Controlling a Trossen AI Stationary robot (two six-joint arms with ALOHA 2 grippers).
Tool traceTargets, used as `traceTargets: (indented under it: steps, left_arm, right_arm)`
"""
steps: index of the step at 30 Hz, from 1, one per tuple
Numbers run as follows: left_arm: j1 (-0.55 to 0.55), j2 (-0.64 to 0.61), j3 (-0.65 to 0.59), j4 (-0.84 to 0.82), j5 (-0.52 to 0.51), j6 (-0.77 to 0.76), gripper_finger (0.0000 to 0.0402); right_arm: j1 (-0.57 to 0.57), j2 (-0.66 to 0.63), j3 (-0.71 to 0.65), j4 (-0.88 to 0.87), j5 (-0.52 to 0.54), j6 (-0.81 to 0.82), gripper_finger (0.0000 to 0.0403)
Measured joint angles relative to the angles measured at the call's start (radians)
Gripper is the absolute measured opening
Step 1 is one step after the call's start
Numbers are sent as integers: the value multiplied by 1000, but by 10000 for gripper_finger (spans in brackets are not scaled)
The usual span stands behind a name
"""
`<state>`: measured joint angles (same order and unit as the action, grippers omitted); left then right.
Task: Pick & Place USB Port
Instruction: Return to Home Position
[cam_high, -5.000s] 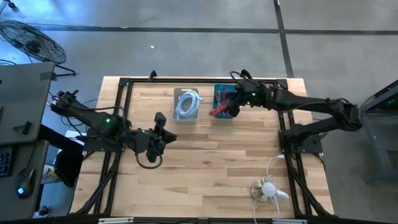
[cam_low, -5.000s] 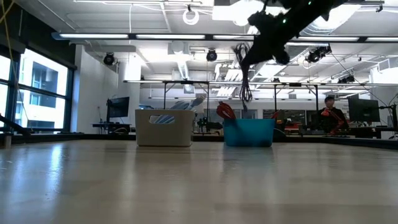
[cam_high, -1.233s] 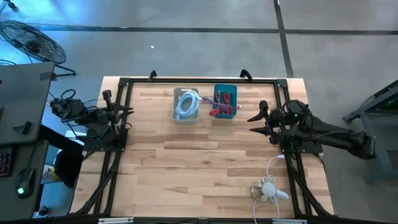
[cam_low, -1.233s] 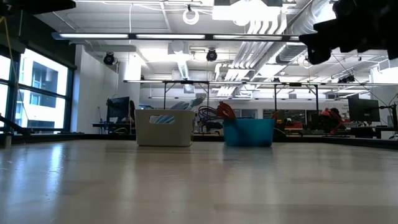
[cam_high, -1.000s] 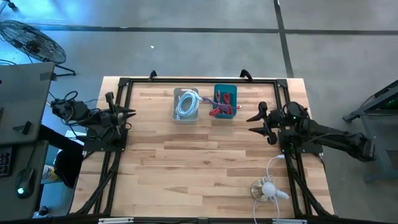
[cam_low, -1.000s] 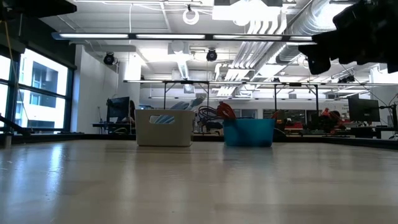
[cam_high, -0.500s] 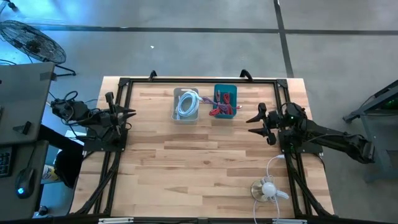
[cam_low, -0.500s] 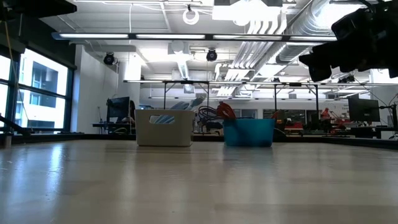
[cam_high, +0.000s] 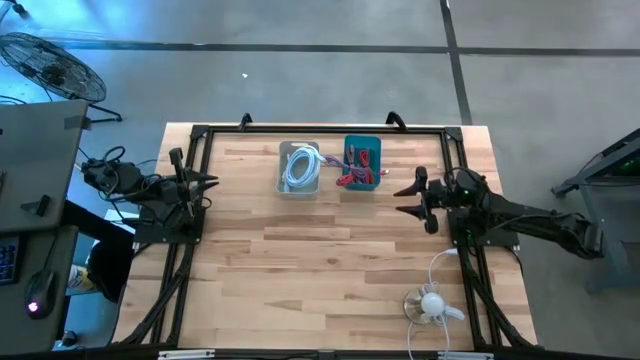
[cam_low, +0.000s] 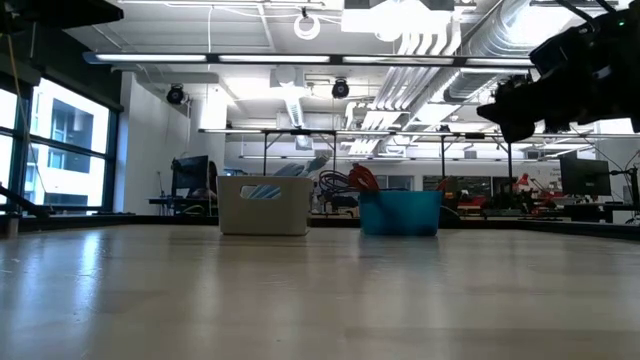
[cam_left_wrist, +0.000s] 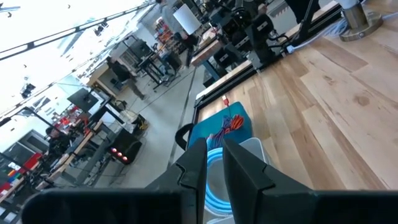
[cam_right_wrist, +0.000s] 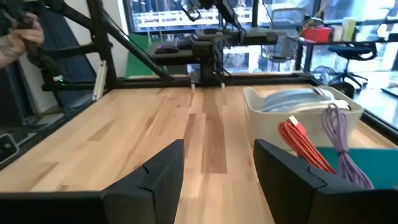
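Standing here, I see the left gripper (cam_high: 207, 182) tucked at the table's left edge, fingers drawn nearly together on nothing. At the far side, the gray bin (cam_high: 300, 146) holds a pale coiled cable (cam_high: 299, 170). Just beside it, the blue bin (cam_high: 362, 139) holds the orange cable (cam_right_wrist: 301, 142) and violet cable (cam_right_wrist: 346, 163). The right gripper (cam_high: 403, 198) hangs half open and bare near the right edge. Sorting looks done; only parking the arms seems left.

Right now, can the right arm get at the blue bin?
Probably yes. The right hand is open at the right side of the table, pointing roughly toward the blue bin, with only bare wood between them. The bin's top is open, and the gray bin sits on its far side.
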<state>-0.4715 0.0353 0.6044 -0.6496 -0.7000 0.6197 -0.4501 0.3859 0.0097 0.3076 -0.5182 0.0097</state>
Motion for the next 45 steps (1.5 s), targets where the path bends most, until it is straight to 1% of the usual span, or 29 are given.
traceTargets:
  steps: [5,12,14,19,22,25,28,33,37,42,45]
  left_arm:
    - [0,0,-16,4,2,-3,49]
    - [0,0,-58,32,0,-3,49]
    - [0,-2,-58,33,-32,-18,49]
    - [0,-30,-77,31,-175,-142,49]
    - [0,-27,-117,43,-196,-174,49]
    - [0,-29,-163,145,-165,-141,49]
    - [0,-28,-211,197,-112,-123,49]
    - [0,-28,-300,310,-79,-84,49]
    - [0,-29,-360,429,-18,-28,49]
    - [0,-28,-401,481,93,-14,49]
    - [0,-28,-425,475,126,-14,49]
  right_arm:
    - [26,0,0,-3,14,-8,186]
    - [32,0,0,-57,15,-9,185]
    - [32,0,0,-73,15,-10,186]
    - [32,0,0,-83,14,-11,186]
    - [32,0,0,-83,15,-11,186]
    - [32,0,0,-83,15,-11,186]
    - [32,0,0,-83,15,-11,185]
    - [32,0,0,-83,15,-10,186]
    - [32,0,-1,-82,14,-10,186]
    - [32,0,-1,-82,15,-10,186]
    - [32,0,-1,-83,14,-10,185]
